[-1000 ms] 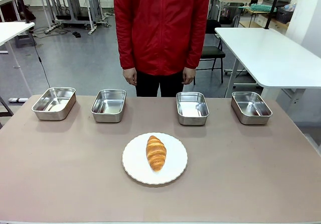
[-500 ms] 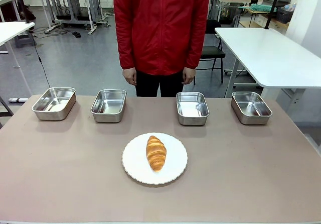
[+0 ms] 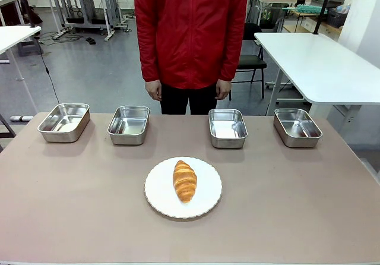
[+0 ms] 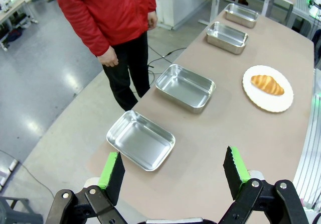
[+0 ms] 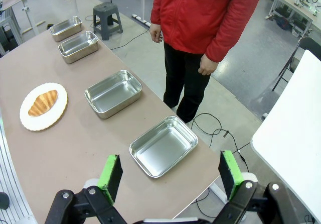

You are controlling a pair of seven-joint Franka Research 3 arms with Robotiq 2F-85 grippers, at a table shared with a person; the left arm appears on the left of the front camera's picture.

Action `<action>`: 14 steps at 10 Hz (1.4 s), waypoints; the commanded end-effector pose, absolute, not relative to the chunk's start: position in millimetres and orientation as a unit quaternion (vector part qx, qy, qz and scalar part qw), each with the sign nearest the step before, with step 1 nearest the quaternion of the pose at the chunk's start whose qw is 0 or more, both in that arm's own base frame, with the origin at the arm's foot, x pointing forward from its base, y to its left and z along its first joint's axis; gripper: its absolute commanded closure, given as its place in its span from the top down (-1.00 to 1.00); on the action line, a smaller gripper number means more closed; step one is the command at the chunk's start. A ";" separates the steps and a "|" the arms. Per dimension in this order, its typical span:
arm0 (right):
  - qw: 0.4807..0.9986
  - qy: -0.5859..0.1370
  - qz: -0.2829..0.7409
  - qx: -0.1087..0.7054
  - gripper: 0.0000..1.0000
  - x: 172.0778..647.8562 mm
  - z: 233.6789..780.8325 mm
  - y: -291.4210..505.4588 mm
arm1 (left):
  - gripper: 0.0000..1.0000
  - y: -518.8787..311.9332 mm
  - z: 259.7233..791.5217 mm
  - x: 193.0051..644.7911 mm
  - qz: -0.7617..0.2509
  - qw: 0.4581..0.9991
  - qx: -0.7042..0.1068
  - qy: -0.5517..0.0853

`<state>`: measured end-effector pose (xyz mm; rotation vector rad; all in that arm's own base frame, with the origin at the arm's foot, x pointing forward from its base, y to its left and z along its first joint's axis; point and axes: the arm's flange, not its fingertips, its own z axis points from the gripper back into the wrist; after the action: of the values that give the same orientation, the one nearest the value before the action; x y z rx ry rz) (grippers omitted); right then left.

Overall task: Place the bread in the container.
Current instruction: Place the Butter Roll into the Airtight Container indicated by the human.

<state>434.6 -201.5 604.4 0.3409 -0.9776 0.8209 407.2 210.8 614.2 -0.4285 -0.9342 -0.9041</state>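
The bread, a golden-brown croissant, lies on a round white plate in the middle of the table; it also shows as the bread and the bread in the wrist views. Several alike steel trays line the far edge; which one is the container I cannot tell: tray, tray, tray, tray. My left gripper hangs open high above the table's left end. My right gripper hangs open above the right end. Both hold nothing.
A person in a red jacket stands at the far side, hands down by the sides. The brown tabletop has free room around the plate. White tables and a chair stand behind.
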 end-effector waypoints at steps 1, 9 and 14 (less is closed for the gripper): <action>0.789 -0.455 0.382 0.158 1.00 434.5 605.5 -201.2 | 1.00 211.7 616.2 404.6 -0.420 0.772 -0.202 -0.433; 0.789 -0.455 0.382 0.158 1.00 434.5 605.5 -201.2 | 1.00 211.7 616.2 404.6 -0.420 0.772 -0.202 -0.433; 0.789 -0.455 0.382 0.158 1.00 434.5 605.5 -201.2 | 1.00 211.7 616.2 404.6 -0.420 0.772 -0.202 -0.433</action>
<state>434.6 -201.6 604.4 0.3409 -0.9776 0.8209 407.2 210.8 614.2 -0.4285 -0.9342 -0.9041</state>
